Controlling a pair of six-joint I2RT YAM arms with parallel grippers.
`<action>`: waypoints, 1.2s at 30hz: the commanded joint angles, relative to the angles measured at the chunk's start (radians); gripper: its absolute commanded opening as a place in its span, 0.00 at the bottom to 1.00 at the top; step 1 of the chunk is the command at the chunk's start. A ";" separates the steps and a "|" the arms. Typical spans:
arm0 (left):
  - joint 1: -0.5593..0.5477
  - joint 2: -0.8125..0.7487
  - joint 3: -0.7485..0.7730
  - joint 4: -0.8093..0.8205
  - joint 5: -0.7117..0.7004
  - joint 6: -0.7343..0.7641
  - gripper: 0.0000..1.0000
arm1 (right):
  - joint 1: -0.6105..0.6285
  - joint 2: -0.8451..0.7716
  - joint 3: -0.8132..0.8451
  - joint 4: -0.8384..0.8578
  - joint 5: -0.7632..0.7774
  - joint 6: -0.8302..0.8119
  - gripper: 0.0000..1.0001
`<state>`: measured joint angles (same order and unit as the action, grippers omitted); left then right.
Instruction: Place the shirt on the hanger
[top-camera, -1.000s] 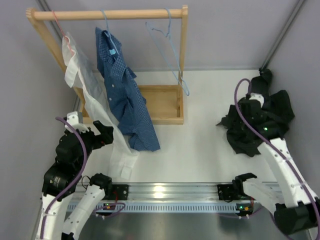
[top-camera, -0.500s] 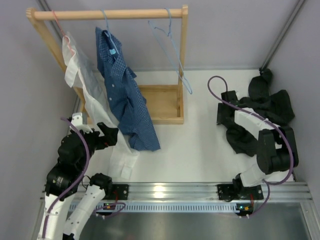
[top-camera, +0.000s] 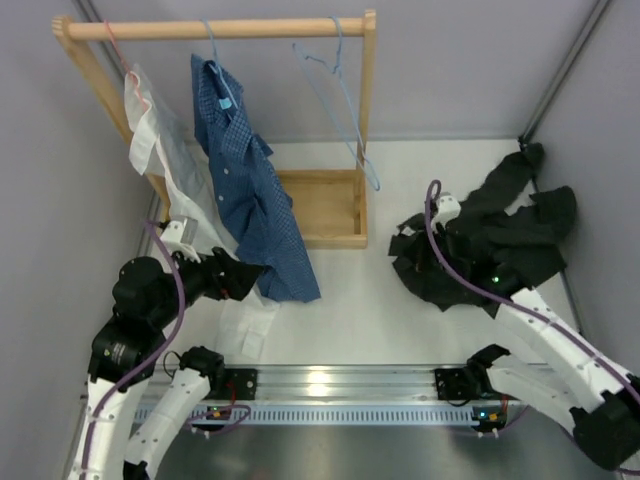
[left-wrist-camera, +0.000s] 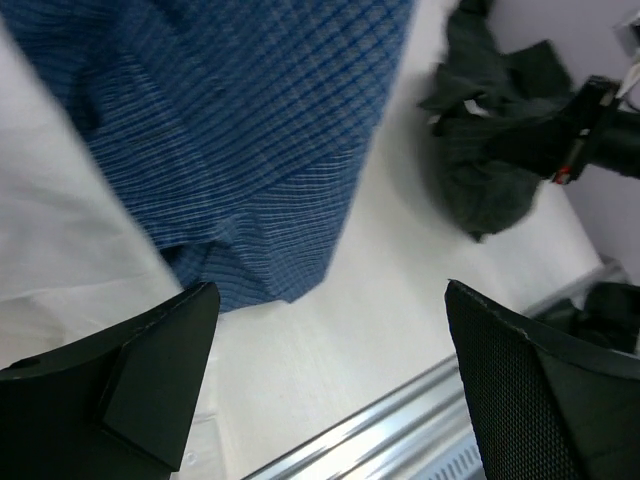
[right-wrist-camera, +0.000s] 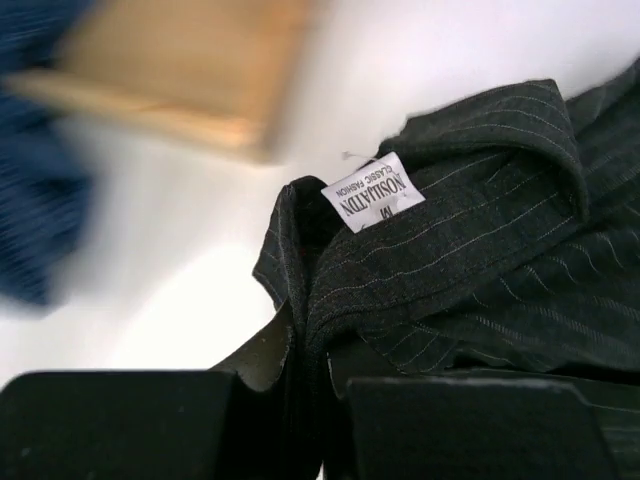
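My right hand (right-wrist-camera: 318, 390) is pinched shut on a collar fold of the black pinstriped shirt (top-camera: 530, 225), just below its white neck label (right-wrist-camera: 374, 192), and the shirt lies crumpled near the right edge of the white surface (top-camera: 350, 290). The light-blue wire hanger (top-camera: 343, 110) hangs on the wooden rail (top-camera: 215, 28) at the far edge, well apart. My left hand (left-wrist-camera: 328, 300) gapes wide, holding nothing, by the hem of the blue checked shirt (left-wrist-camera: 230, 130).

Right wrist view: wooden base (right-wrist-camera: 190, 80) and checked shirt (right-wrist-camera: 35, 190) smeared by blur. My right gripper (right-wrist-camera: 315, 390) cut off by bottom edge; pinch spot on shirt (right-wrist-camera: 480, 250) hidden between pads. Left wrist view: my left gripper (left-wrist-camera: 328, 310) cropped at bottom edge, checked shirt ran past top edge. Top view: tips of my right gripper lost in shirt folds.
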<state>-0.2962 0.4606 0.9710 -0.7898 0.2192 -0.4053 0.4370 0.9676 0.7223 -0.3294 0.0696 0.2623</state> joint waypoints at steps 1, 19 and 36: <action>-0.003 0.056 0.043 0.189 0.316 -0.054 0.98 | 0.172 -0.151 -0.032 0.071 -0.348 0.119 0.00; -0.217 0.248 -0.169 0.385 0.223 -0.156 0.98 | 0.692 -0.167 0.098 -0.164 0.127 0.226 0.89; -0.319 0.084 -0.154 0.069 -0.349 -0.263 0.97 | 1.095 0.385 0.175 0.089 0.368 0.417 0.90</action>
<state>-0.6113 0.5518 0.7681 -0.6353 0.0040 -0.6529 1.5158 1.2858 0.8028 -0.3195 0.2981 0.5514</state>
